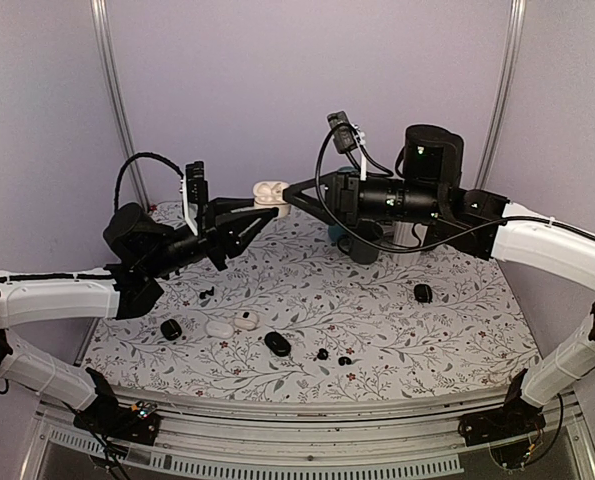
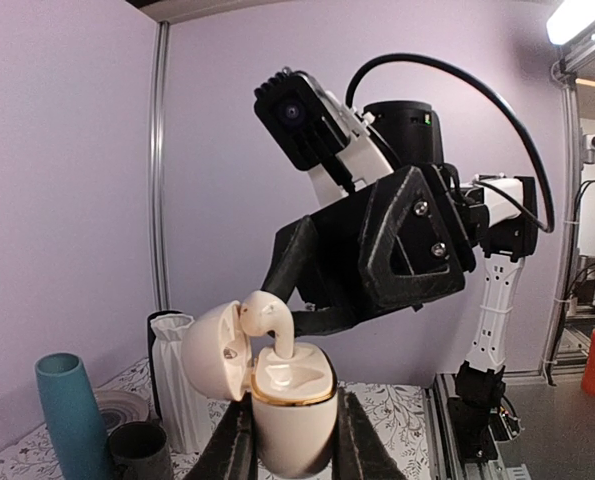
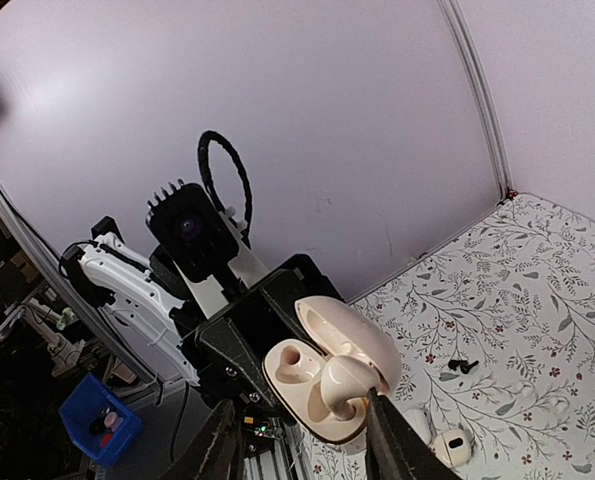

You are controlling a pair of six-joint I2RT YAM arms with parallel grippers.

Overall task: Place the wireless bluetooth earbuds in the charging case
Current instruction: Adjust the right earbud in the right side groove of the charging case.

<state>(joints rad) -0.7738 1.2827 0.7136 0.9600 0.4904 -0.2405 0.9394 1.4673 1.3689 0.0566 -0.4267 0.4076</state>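
- Left hand (image 2: 294, 445): clamped on the open cream charging case (image 2: 292, 395), raised above the bench (image 1: 427, 350).
- Cream earbud (image 2: 265, 315): stem in the case's socket.
- Right hand (image 3: 302, 405): fingers (image 3: 385, 445) half apart around the earbud; whether it is gripped cannot be told.

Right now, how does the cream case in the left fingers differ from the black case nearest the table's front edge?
Cream case is pale, black case dark. Cream case is held aloft in the left fingers; black case lies on the table. Cream case's lid is open; black case looks shut. Both are pebble-shaped.
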